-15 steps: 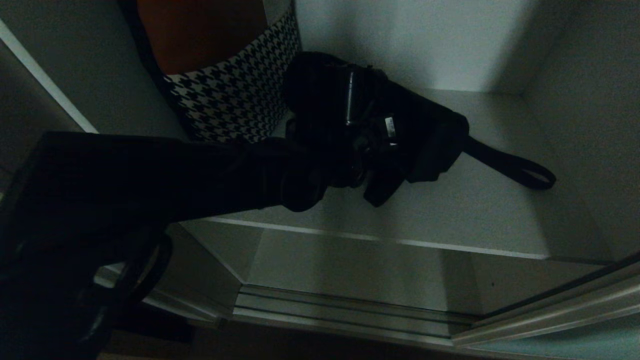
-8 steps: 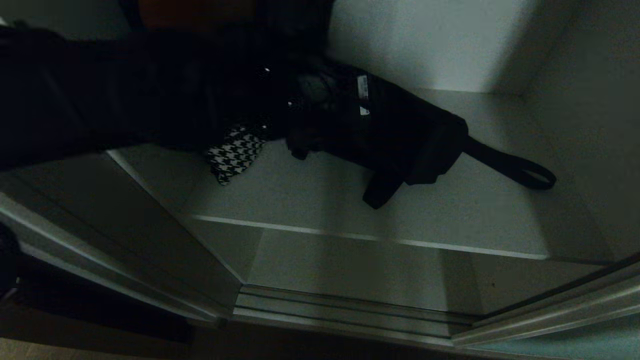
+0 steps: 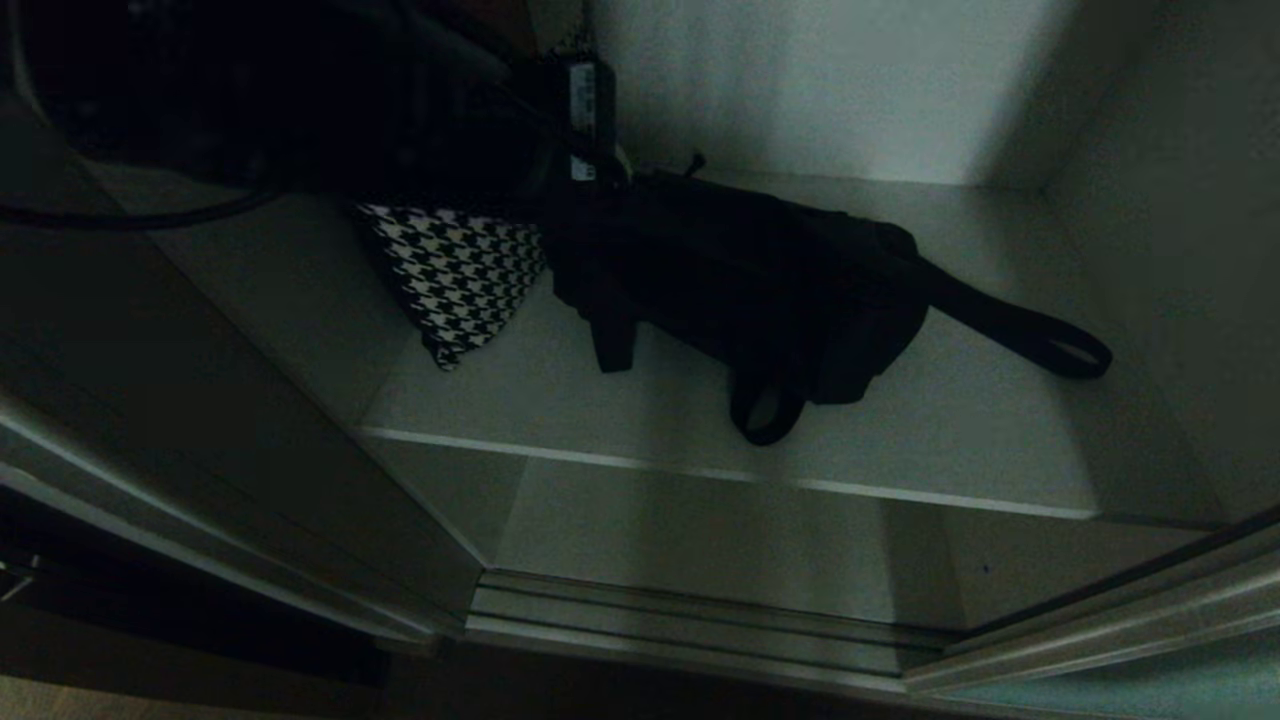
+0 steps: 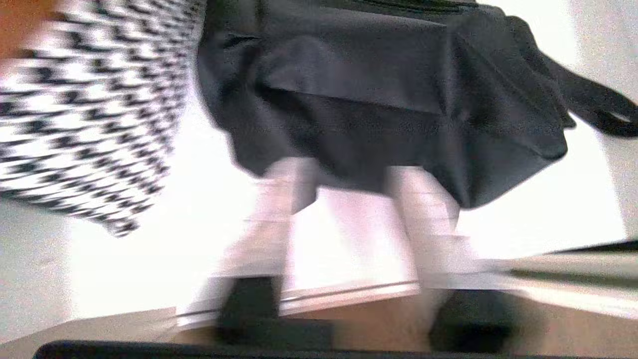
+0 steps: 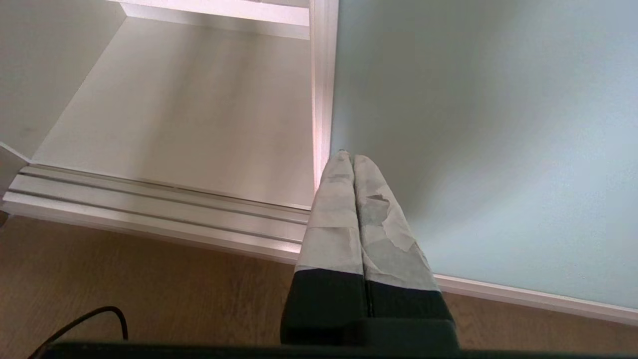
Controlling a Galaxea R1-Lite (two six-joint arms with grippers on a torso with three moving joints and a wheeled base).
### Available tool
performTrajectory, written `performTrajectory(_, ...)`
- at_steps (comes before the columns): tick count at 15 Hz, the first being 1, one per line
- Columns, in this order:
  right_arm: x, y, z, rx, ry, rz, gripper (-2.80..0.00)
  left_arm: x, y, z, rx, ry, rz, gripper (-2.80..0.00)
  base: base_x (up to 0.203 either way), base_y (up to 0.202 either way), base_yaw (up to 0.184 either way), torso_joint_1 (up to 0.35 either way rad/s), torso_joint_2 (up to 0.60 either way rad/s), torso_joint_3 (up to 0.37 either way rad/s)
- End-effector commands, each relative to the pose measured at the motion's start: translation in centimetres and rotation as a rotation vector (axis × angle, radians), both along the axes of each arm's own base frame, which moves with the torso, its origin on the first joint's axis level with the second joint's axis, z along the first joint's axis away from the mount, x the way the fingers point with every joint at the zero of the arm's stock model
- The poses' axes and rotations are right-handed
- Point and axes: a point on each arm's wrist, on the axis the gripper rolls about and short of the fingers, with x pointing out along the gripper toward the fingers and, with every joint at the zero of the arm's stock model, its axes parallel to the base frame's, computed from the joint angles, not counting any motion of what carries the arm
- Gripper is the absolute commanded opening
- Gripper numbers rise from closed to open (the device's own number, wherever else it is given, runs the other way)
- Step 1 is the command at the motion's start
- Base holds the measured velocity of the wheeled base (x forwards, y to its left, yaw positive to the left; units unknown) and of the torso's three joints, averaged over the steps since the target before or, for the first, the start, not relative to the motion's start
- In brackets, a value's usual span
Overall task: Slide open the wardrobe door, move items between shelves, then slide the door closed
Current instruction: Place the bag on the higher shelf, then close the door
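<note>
The black bag, lying flat before, is still lying flat: my left gripper is open by its edge, not holding it.

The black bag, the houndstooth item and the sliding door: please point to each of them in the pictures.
black bag (image 3: 760,280), head view, on the middle of its fabric body.
houndstooth item (image 3: 455,275), head view, on its patterned side.
sliding door (image 5: 488,124), right wrist view, on the frosted pale panel.
</note>
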Motion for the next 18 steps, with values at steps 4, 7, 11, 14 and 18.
performTrajectory(4, 0.0, 0.0, 0.0, 0.0, -0.002, 0.0, -2.8, -4.8, 5.3, 0.8, 0.101, -0.038, 0.018, -2.8, 0.0, 0.0, 0.0, 0.0, 0.0, 0.0)
performTrajectory(7, 0.0, 0.0, 0.0, 0.0, -0.002, 0.0, -2.8, -5.8, 8.8, -2.8, 0.213, 0.043, 0.127, -2.8, 0.0, 0.0, 0.0, 0.0, 0.0, 0.0)
performTrajectory(11, 0.0, 0.0, 0.0, 0.0, -0.001, 0.0, -2.8, -9.7, 15.2, -7.8, 0.273, 0.125, 0.357, -2.8, 0.0, 0.0, 0.0, 0.0, 0.0, 0.0)
performTrajectory(14, 0.0, 0.0, 0.0, 0.0, -0.002, 0.0, -2.8, -13.5, 18.1, -10.1, 0.278, 0.122, 0.487, -2.8, 0.0, 0.0, 0.0, 0.0, 0.0, 0.0)
performTrajectory(18, 0.0, 0.0, 0.0, 0.0, -0.002, 0.0, -2.8, -19.7, 18.7, -10.1, 0.078, -0.031, 0.332, -2.8, 0.0, 0.0, 0.0, 0.0, 0.0, 0.0)
